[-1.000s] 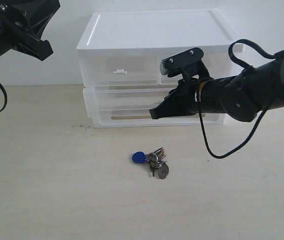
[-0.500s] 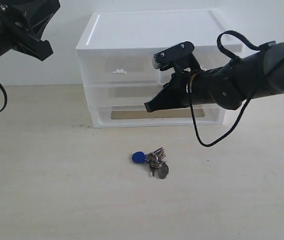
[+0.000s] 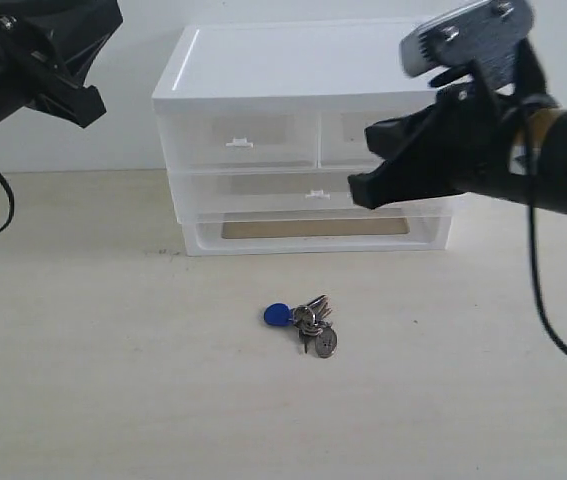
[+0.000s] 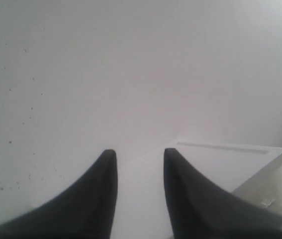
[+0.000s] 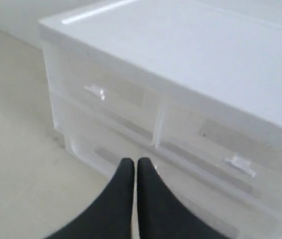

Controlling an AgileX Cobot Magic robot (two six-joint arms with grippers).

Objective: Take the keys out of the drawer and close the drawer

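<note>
drawer partly behind right gripper

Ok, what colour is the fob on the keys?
Blue fob on the keys, clearest in the exterior view.

The right gripper points at the front of a white cabinet. Its dark fingers are drawn almost together, with only a thin slit between them (nothing held). Under the cabinet's flat top sit two half-width drawers, each with a small white handle. Beneath them runs the drawer, its translucent front level with the cabinet face. A pale counter carries the cabinet. The whole picture is rather blurred.
</note>
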